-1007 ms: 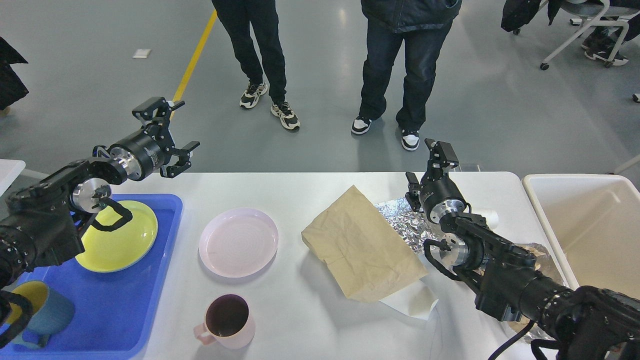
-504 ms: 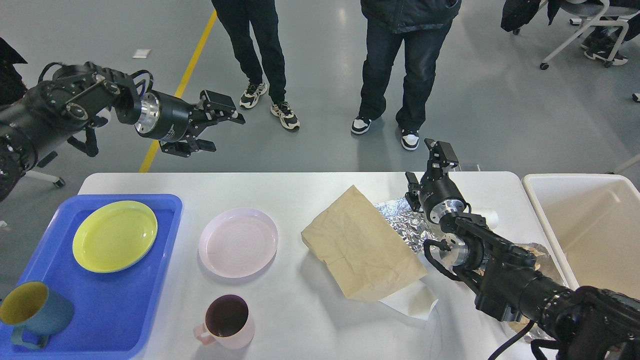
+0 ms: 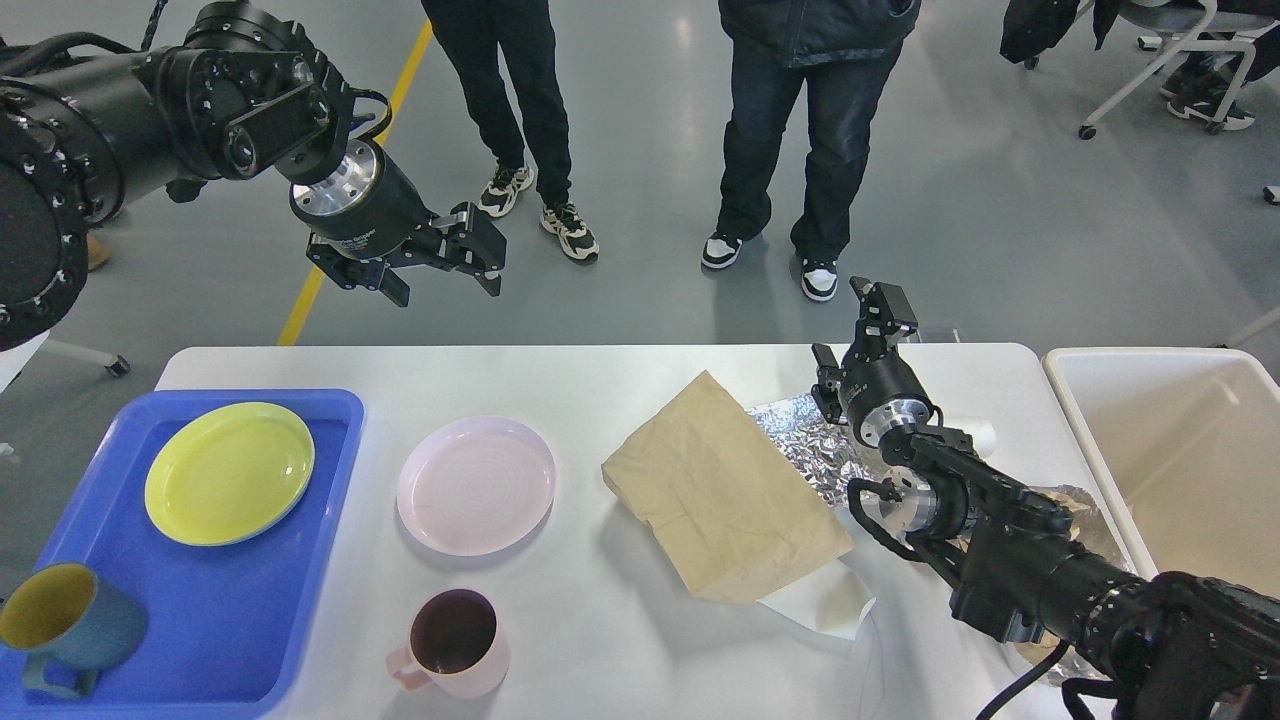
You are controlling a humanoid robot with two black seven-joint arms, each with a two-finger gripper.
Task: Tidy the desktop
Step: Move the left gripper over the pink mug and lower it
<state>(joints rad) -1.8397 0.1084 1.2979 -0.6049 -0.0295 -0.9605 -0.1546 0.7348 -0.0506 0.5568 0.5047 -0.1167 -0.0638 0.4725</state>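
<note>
The left gripper (image 3: 445, 270) hangs empty, fingers apart, above the desktop (image 3: 600, 400), apparently poised for the pink plate (image 3: 476, 484), while the right gripper (image 3: 860, 335), also spread, holds nothing

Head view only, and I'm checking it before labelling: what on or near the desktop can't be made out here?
- Foil sheet: partly under the brown paper bag and behind the right arm.
- White cup: mostly hidden by that arm.
- White paper: tucked under the bag.
- Cream bin: cut off by the right edge.
- Blue tray: cut off at the lower left.
- Right gripper: seen end-on, so its opening is unclear.
</note>
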